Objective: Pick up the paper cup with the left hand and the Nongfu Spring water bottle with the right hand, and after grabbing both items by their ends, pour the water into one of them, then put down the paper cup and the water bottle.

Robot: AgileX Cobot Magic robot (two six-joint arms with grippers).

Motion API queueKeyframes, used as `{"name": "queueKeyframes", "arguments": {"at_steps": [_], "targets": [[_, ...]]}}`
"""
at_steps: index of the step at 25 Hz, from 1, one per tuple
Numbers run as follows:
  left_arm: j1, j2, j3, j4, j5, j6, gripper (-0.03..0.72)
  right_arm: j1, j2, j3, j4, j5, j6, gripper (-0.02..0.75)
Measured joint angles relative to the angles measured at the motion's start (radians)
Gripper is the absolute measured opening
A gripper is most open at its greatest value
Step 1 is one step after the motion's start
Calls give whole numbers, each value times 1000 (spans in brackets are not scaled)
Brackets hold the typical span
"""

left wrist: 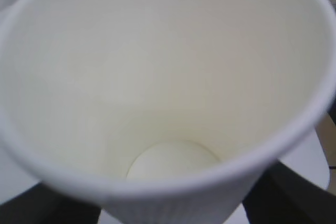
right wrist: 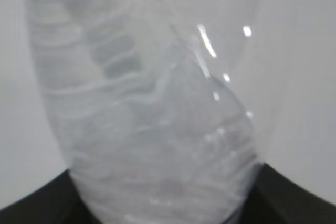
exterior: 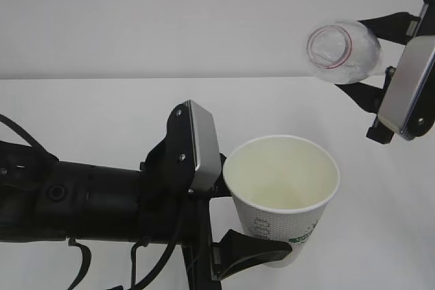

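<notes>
we see a small white tapered paper cup (exterior: 282,191) with a cream inside, rolled rim and green-grey print, upright and apparently dry at the bottom. up and to its right, well apart, a clear ribbed plastic bottle (exterior: 343,51) with a red neck ring lies tipped, its uncapped mouth facing us.

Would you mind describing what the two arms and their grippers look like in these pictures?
The left hand is a black gripper with a flat grey finger plate, mounted on a thick black arm with black cables looping beneath it. The right hand is also black, with a pale grey flat finger plate; no cables show on it.
</notes>
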Motion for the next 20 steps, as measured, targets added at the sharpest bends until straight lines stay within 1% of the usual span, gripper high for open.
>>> {"name": "queueKeyframes", "arguments": {"at_steps": [7, 11, 15, 20], "targets": [[0, -21, -7, 35, 25, -49, 538, 0, 0, -28, -10, 2, -40, 440], [0, -48, -37, 53, 79, -66, 538, 0, 0, -28, -30, 2, -63, 440], [0, -55, -75, 72, 92, -100, 538, 0, 0, -34, -42, 4, -77, 440], [0, -55, -77, 94, 98, -115, 538, 0, 0, -68, -52, 7, -81, 440]]}}
